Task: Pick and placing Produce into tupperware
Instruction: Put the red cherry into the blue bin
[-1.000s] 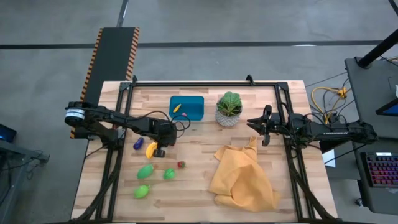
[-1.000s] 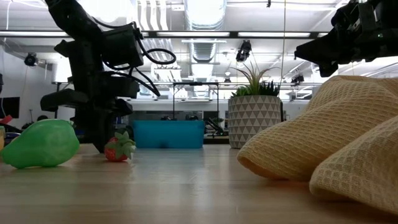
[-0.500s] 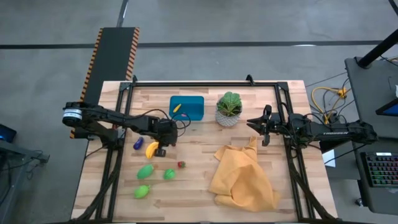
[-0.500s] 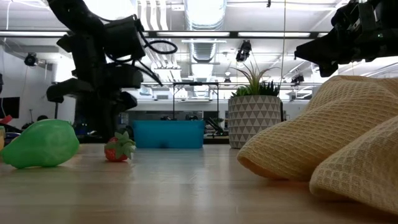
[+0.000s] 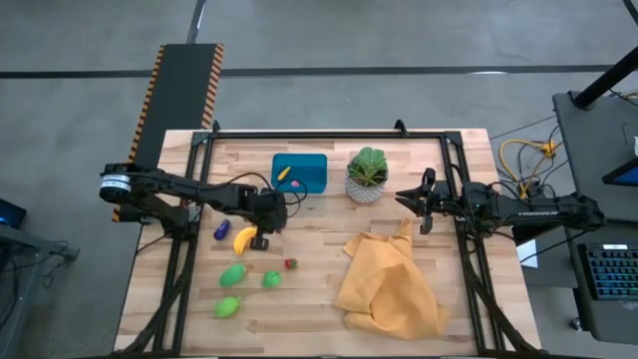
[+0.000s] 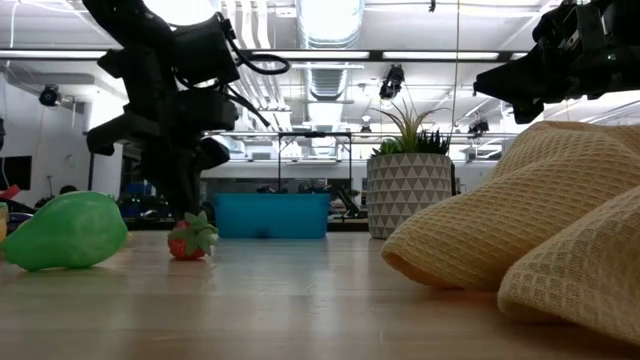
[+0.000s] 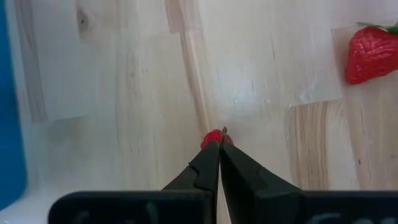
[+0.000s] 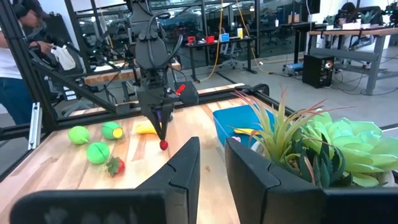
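A: Left gripper (image 7: 219, 142) status?
B: Clenched on tiny red piece (image 7: 212, 137). Tupperware (image 5: 300, 173) lies up-right of it, centre-top of high view. Left arm nearer; right gripper (image 5: 410, 202) slightly parted, waiting.

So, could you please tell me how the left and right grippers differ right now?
The left gripper is shut on a tiny red piece and points down near the tupperware; the right gripper holds nothing, slightly parted, and waits above the yellow cloth beside the potted plant. Both are dark, two-fingered.
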Controlling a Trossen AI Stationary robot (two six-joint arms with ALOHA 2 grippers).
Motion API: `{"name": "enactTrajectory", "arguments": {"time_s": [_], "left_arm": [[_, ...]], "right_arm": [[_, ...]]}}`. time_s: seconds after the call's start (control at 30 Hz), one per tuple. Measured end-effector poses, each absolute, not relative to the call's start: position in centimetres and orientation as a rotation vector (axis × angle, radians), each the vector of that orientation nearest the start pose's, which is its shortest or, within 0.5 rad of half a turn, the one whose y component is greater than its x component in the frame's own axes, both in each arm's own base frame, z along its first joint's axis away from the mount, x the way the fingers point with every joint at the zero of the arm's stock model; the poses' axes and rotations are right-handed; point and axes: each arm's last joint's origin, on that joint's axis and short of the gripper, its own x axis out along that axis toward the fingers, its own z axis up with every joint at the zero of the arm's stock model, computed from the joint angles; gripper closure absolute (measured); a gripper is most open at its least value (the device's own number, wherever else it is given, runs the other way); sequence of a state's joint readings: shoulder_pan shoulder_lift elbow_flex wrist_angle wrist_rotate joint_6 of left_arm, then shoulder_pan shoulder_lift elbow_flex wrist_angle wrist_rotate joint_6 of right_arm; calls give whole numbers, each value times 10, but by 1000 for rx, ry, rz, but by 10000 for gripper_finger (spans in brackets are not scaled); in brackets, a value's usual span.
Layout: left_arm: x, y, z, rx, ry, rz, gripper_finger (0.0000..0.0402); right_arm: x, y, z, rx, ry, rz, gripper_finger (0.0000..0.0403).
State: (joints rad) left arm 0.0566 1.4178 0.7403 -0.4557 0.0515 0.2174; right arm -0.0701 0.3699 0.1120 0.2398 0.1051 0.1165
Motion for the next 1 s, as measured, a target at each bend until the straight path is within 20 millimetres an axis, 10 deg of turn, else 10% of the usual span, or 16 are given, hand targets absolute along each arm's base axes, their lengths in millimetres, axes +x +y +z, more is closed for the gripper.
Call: {"name": "enactTrajectory", "arguments": {"time_s": [1.0], "left_arm": [[254,12,172,143,1050,-157,401]], "right_arm": [[122,-12,193,116,9,-176,335]]}}
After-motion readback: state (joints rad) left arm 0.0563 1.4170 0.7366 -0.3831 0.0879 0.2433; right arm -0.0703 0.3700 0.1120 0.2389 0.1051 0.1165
